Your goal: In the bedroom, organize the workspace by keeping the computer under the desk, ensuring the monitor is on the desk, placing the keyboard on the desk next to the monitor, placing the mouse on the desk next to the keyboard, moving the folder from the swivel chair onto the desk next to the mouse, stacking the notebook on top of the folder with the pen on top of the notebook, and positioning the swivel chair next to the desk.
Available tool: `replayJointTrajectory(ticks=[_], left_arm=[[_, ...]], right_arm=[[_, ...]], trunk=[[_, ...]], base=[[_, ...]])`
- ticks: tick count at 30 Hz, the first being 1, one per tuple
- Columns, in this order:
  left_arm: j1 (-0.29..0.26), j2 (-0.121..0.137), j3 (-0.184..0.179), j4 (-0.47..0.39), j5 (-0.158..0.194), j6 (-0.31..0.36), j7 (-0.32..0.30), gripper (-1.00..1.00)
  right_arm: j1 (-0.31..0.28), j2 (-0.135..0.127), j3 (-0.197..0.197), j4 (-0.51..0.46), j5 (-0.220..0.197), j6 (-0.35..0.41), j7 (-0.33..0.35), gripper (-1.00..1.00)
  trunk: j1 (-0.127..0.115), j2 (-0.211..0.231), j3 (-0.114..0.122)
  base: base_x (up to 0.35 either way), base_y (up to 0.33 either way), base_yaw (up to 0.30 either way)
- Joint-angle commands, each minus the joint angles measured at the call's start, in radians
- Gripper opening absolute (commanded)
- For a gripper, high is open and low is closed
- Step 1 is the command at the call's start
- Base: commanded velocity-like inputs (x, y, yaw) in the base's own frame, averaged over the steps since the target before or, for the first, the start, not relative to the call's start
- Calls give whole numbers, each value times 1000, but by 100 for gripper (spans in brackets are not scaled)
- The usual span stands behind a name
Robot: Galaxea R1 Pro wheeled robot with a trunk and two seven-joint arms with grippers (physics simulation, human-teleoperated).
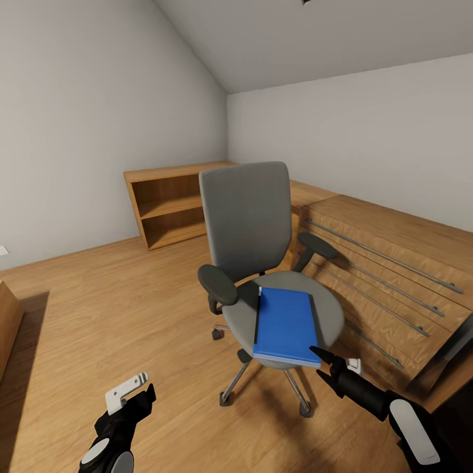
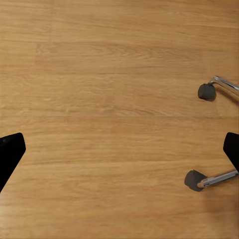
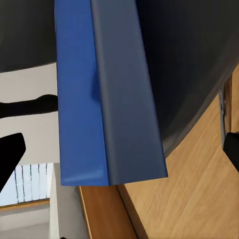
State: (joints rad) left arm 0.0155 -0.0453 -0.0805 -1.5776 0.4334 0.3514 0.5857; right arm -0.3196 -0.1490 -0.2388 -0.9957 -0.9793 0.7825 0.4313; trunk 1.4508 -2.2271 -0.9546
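The grey swivel chair (image 1: pixel 246 223) stands on the wood floor in the middle of the head view, its back facing away from me. The blue folder (image 1: pixel 284 326) lies flat on its seat. My right gripper (image 1: pixel 332 361) is open, with its fingertips at the folder's near right corner, level with the seat edge. In the right wrist view the folder (image 3: pixel 107 94) is very close between the open fingers of the right gripper (image 3: pixel 121 152). My left gripper (image 1: pixel 135 393) hangs open low at the left over bare floor. Between the fingers of the left gripper (image 2: pixel 121 149), floor and two chair casters are visible.
A low wooden bookshelf (image 1: pixel 169 203) stands against the far wall. A wooden drawer unit (image 1: pixel 394 263) with metal rails runs along the right, close to the chair. Two chair casters (image 2: pixel 205 91) rest on the floor beside my left gripper. A wooden edge (image 1: pixel 6 322) shows at far left.
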Motion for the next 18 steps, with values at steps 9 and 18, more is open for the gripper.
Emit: replayJointTrajectory(ticks=[9,18], left_arm=[[0,0,-1,-1,7,3,6,100],[0,0,-1,-1,7,3,6,100]], right_arm=[[-1,0,-3,0,-1,6,3,100],[-1,0,-4,0,-1,7,3,-100]], trunk=[[0,0,-1],[0,0,-1]], base=[[0,0,0],[0,0,0]])
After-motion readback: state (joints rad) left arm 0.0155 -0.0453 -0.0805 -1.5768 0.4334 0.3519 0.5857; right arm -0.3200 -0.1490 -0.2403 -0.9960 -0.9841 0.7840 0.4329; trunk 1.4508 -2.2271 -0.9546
